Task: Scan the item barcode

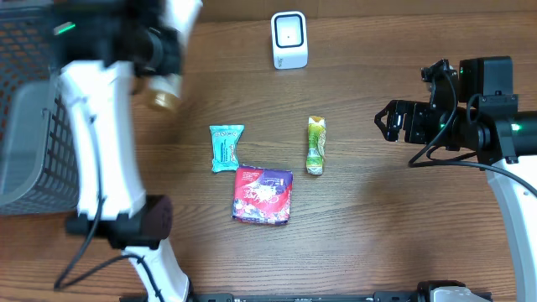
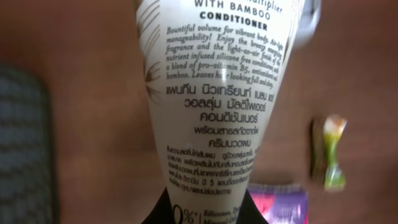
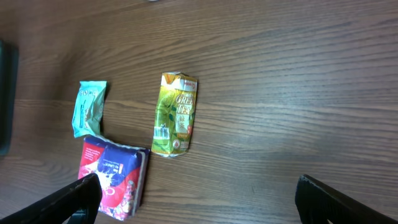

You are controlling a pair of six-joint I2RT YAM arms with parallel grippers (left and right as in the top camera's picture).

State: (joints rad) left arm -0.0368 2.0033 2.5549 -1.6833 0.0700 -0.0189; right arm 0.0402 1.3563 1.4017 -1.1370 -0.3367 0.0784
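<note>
My left gripper (image 2: 205, 210) is shut on the middle of a white conditioner tube (image 2: 214, 93). Its printed text faces the left wrist camera, and no barcode shows on that side. In the overhead view the tube's gold cap (image 1: 164, 94) hangs over the table at the upper left, below my left gripper (image 1: 149, 46). The white barcode scanner (image 1: 289, 39) stands at the back middle, to the right of the tube. My right gripper (image 1: 394, 122) hovers open at the right with nothing between its fingers (image 3: 73, 200).
A dark mesh basket (image 1: 25, 109) stands at the far left. Three items lie mid-table: a teal packet (image 1: 226, 147), a green drink pouch (image 1: 316, 144) and a red-and-purple pack (image 1: 263, 195). The right wrist view shows the same pouch (image 3: 176, 113) and pack (image 3: 112, 177).
</note>
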